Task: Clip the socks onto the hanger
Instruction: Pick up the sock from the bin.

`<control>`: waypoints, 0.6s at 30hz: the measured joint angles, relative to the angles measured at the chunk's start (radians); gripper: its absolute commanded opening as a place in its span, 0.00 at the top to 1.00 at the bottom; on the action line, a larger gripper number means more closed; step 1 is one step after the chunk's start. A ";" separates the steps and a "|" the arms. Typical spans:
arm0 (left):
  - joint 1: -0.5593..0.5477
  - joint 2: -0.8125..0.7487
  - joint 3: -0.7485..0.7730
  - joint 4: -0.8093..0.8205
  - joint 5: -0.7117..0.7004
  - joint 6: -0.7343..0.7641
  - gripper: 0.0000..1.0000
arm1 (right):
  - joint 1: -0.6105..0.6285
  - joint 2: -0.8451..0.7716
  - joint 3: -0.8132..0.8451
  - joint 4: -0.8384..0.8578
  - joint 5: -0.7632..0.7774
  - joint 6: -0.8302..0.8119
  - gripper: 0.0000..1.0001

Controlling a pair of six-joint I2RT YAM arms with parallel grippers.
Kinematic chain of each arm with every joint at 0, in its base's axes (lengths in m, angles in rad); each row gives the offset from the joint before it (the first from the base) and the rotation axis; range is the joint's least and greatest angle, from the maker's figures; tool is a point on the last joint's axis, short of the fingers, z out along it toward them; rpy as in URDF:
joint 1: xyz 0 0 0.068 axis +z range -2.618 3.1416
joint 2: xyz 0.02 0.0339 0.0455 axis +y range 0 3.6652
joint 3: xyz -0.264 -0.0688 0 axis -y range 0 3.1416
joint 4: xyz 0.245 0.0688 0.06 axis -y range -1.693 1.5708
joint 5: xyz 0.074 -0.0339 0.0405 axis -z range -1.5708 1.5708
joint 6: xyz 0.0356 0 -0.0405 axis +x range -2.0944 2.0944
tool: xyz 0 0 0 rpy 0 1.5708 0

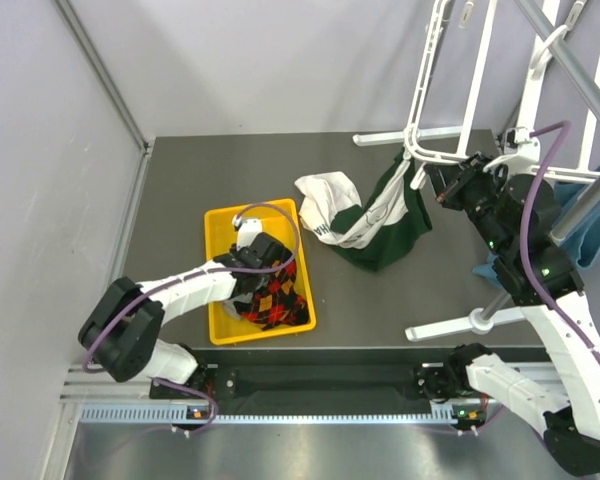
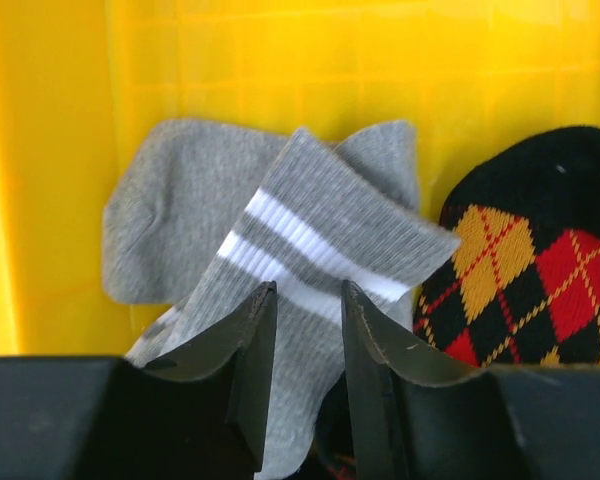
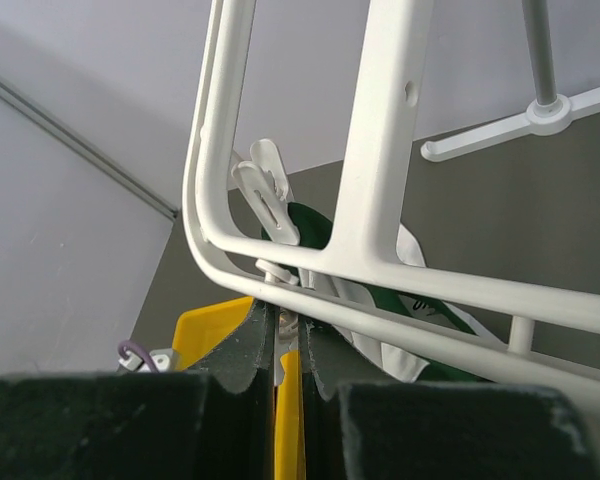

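Note:
My left gripper [image 1: 255,275] is down in the yellow tray [image 1: 225,225]. In the left wrist view its jaws [image 2: 308,290] are closing on a light grey sock with white stripes [image 2: 320,230]. A second grey sock [image 2: 180,210] lies flat behind it. The red, black and yellow argyle socks [image 2: 525,270] lie to the right, at the tray's near end in the top view [image 1: 278,295]. The white hanger [image 1: 477,80] hangs at the back right. My right gripper [image 1: 442,190] is at its lower edge, shut on a small white clip [image 3: 295,322] under the hanger's bar [image 3: 380,150].
A green and white cloth [image 1: 375,215] hangs from the hanger's corner onto the table beside the tray. The grey stand pole [image 1: 570,70] and its white feet [image 1: 450,325] stand by the right arm. A blue cloth [image 1: 590,225] is at the far right. Grey walls enclose the table.

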 measured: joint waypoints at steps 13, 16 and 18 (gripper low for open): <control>0.032 0.064 -0.001 0.090 0.018 0.011 1.00 | -0.015 -0.005 -0.022 0.020 -0.014 0.000 1.00; 0.032 -0.007 -0.011 0.081 0.029 0.012 1.00 | -0.020 -0.005 -0.026 0.023 -0.018 0.000 1.00; 0.032 -0.086 -0.012 0.071 0.043 0.013 1.00 | -0.022 -0.004 -0.026 0.023 -0.018 0.000 1.00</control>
